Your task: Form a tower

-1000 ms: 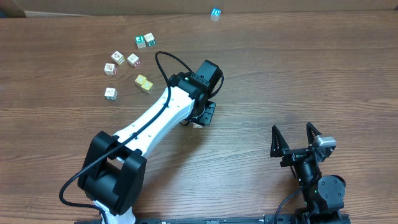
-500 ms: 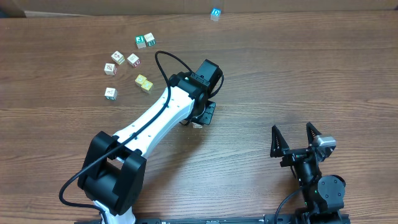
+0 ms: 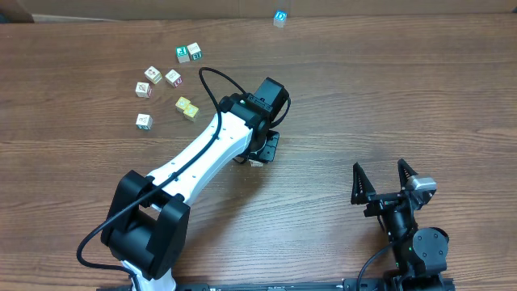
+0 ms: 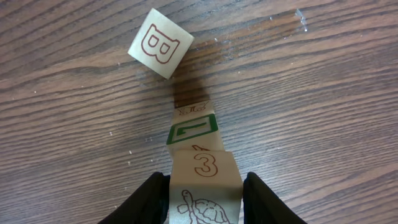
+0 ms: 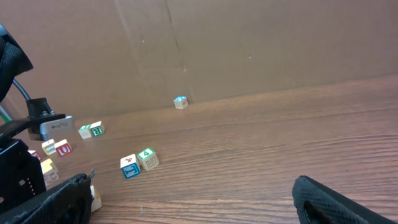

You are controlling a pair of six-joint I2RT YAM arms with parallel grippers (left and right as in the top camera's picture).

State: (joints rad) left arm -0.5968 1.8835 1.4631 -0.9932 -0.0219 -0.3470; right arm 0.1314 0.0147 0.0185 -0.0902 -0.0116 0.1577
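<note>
L gripper [image 4: 205, 178] flanks tower [image 4: 194, 134] top, grip unclear; B cube [image 4: 160, 42] near base; R gripper [image 3: 378, 164] open.

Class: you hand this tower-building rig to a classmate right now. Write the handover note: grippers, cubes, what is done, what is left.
Left gripper: jaws flank the cube marked 3, the top of the stack; gripped or released, cannot tell.
Right gripper: open, empty, off to the right.
Done: tower, at least three cubes high, under the left gripper.
B cube lies by its foot; eight loose cubes to the left; blue-topped cube at the far edge.
Left: let go cleanly, then add more cubes.
</note>
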